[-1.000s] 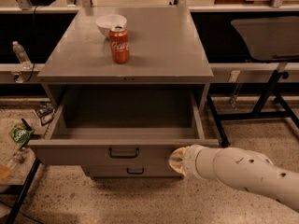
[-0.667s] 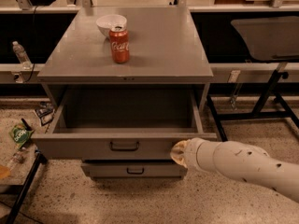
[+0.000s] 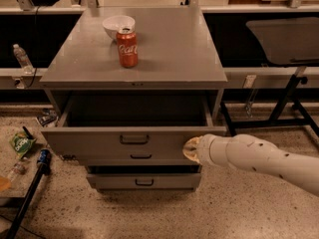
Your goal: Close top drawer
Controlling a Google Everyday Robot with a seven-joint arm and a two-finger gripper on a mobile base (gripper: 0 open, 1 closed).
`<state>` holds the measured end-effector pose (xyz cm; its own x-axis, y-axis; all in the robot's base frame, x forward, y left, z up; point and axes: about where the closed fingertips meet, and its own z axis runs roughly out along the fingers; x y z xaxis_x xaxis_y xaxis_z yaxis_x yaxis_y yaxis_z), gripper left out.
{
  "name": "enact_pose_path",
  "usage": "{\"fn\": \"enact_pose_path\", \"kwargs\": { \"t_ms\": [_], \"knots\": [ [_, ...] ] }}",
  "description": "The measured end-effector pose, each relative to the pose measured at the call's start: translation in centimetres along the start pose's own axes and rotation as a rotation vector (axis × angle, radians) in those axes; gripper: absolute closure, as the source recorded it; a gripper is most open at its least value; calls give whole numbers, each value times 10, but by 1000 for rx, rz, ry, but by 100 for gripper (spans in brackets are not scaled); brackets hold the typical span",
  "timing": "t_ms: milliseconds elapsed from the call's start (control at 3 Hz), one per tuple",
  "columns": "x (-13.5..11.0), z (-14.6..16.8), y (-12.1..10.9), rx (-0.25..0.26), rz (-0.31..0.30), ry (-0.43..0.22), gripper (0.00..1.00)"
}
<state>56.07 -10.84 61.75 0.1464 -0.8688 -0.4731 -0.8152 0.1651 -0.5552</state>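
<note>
The top drawer of the grey metal cabinet stands partly pulled out, its tall front panel carrying a small dark centred handle. Its dark inside shows behind the panel. My gripper, at the end of a white arm coming in from the right, presses against the right end of the drawer's front panel. Two shallower drawers sit below it.
A red soda can and a white bowl stand on the cabinet top. A green bag and a dark pole lie on the floor at left. A black table frame stands at right.
The top drawer has slid in towards the cabinet, with my gripper staying against its right front and following it back.
</note>
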Motion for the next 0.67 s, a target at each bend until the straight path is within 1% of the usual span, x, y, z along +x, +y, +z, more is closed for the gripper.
{"fn": "enact_pose_path", "kwargs": {
  "t_ms": [667],
  "knots": [
    [19, 41, -41, -2, -15, -38, 100]
  ]
}}
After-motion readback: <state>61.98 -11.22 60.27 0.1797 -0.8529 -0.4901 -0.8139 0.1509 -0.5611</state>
